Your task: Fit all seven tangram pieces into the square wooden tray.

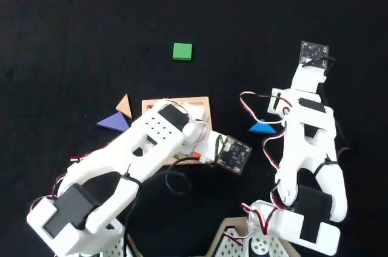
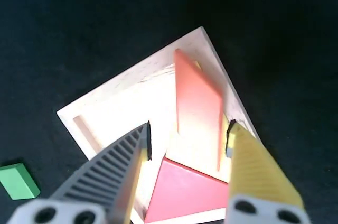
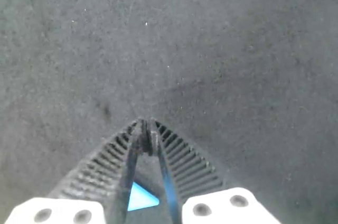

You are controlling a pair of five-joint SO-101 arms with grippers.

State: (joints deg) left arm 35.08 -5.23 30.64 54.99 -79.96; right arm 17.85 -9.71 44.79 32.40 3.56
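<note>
The square wooden tray [image 2: 127, 78] lies under my left gripper [image 2: 187, 131], which is open. Its grey and yellow fingers stand on either side of an orange parallelogram [image 2: 198, 102] that leans tilted inside the tray. A pink triangle [image 2: 185, 192] lies flat in the tray beside it. In the high view my left arm [image 1: 151, 142] covers most of the tray [image 1: 203, 102]. Loose on the black cloth are a green square [image 1: 182, 51], a tan triangle [image 1: 124, 105], a purple triangle [image 1: 114, 122] and a blue triangle [image 1: 262, 127]. My right gripper [image 3: 145, 129] is shut and empty above the cloth near the blue triangle [image 3: 141, 198].
The right arm [image 1: 306, 130] stands at the table's right side, close to the blue triangle. The green square [image 2: 18, 180] sits apart from the tray. Black cloth stretches bare toward the far edge.
</note>
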